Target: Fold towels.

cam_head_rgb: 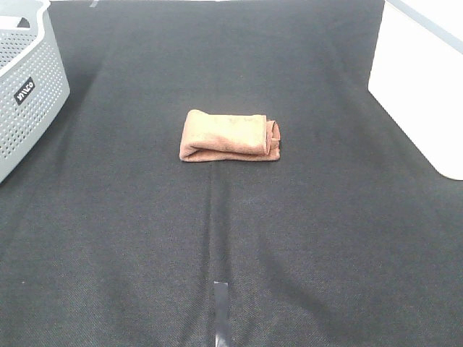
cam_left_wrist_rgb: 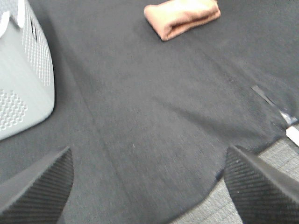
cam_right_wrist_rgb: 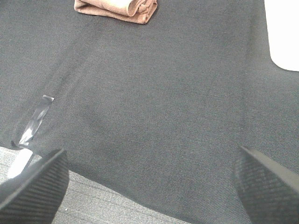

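A reddish-brown towel [cam_head_rgb: 230, 135] lies folded into a small thick rectangle in the middle of the black cloth, its loose layered ends toward the right. The left wrist view shows the same towel [cam_left_wrist_rgb: 182, 17] far beyond my left gripper [cam_left_wrist_rgb: 149, 186], whose two dark fingers stand wide apart with nothing between them. My right gripper [cam_right_wrist_rgb: 149, 182] is likewise open and empty, with the towel [cam_right_wrist_rgb: 117, 8] well ahead of it. Neither arm appears in the exterior high view; both hang back near the table's front edge.
A grey perforated basket [cam_head_rgb: 25, 87] stands at the back left, seen also as the basket [cam_left_wrist_rgb: 23, 79] in the left wrist view. A white bin [cam_head_rgb: 423, 79] sits at the back right. A strip of tape [cam_head_rgb: 221, 311] marks the cloth's front centre.
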{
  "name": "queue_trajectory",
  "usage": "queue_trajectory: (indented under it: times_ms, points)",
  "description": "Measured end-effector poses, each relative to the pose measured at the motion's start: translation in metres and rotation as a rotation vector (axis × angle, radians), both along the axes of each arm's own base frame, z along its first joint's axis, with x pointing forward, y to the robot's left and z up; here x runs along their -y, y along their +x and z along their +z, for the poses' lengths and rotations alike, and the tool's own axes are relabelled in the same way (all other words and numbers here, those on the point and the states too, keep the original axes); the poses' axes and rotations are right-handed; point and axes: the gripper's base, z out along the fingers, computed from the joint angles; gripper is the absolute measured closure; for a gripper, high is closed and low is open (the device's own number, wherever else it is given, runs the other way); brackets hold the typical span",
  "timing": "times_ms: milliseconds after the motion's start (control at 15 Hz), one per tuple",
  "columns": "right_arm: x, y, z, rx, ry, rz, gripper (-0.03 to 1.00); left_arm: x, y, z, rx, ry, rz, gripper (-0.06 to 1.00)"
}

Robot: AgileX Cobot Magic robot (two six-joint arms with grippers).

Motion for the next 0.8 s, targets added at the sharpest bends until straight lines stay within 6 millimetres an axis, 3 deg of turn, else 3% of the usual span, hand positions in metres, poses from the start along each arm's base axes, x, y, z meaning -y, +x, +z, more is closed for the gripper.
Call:
queue_trajectory:
  times_ms: [533,800]
  points:
    - [0.0001,0.0,0.0,0.0,-0.001,0.0,0.07,0.0004,0.0012,-0.0001,0.013,0.003,0.0,0.12]
    - [0.0001,0.0,0.0,-0.001,0.004,-0.004,0.07,0.0011,0.0017,-0.0001,0.013,0.002,0.091,0.12]
